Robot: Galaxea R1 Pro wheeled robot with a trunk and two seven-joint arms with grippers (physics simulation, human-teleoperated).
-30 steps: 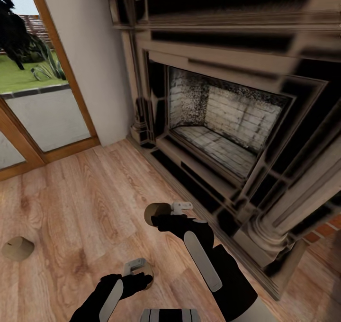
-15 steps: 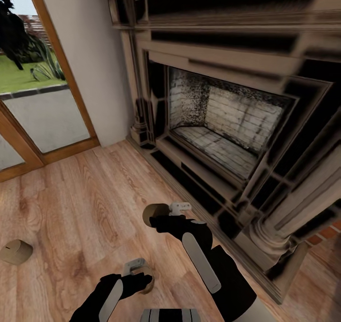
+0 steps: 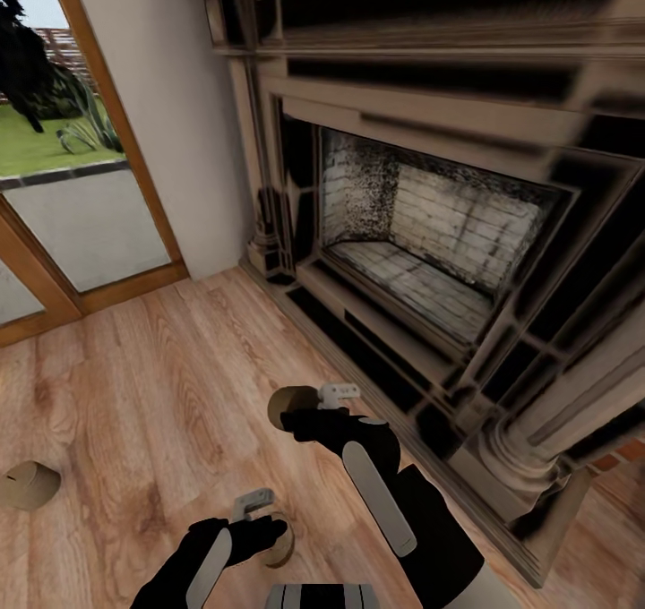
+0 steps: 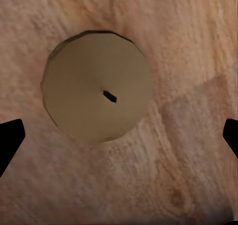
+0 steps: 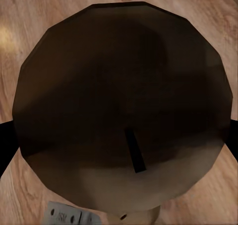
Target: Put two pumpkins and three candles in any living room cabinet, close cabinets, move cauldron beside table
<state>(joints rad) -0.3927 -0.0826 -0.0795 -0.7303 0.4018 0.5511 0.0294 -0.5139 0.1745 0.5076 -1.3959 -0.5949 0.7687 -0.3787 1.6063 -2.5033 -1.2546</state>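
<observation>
Right gripper clamps one candle above the plank floor, near the fireplace. Left gripper, jaws spread wide, hovers over a second candle; a third lies far left.

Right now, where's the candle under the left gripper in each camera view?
Head view: the candle lies bottom centre on the plank floor, by the left gripper.
Left wrist view: seen from above, wick showing, ahead of the spread fingers.
Right wrist view: that is a second candle, close up, held by the right gripper.
Shared landmark: the plank floor.
</observation>
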